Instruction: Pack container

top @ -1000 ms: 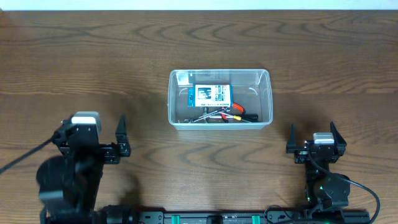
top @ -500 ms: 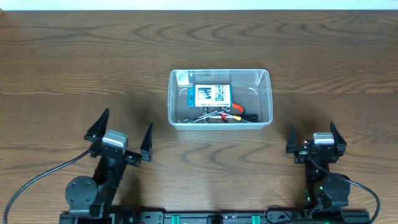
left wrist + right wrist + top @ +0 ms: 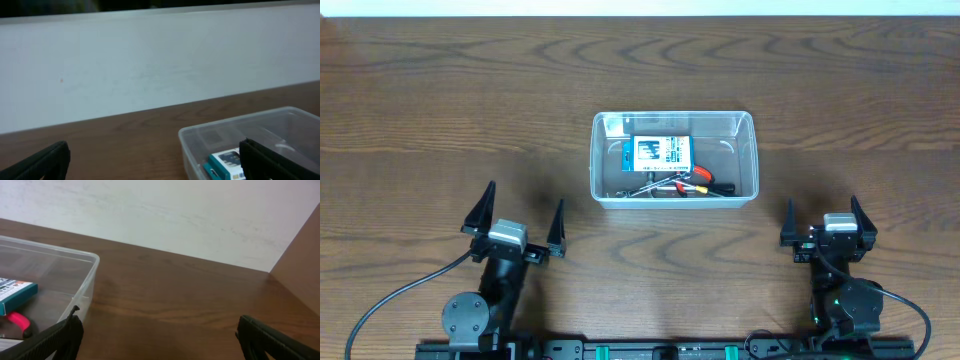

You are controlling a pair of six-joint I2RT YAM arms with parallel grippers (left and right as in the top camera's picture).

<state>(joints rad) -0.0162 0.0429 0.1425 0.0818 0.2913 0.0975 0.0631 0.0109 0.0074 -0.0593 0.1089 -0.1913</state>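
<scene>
Left gripper (image 3: 526, 194) a little rightward of its earlier spot, jaws wide apart, empty; right gripper (image 3: 822, 201) likewise, container (image 3: 672, 114) untouched.

Both wrist views crop the container (image 3: 235, 120), and its tools (image 3: 672, 186) are too small to identify

We see our left pincer (image 3: 159, 162) spread wide over the surface (image 3: 125, 132), the container (image 3: 235, 121) holding a box (image 3: 227, 162) at lower right.

The clear container (image 3: 725, 135) holds a blue-and-white box (image 3: 657, 152) and red-and-orange tools (image 3: 696, 181) on a dark brown wood-grain table (image 3: 470, 100).
</scene>
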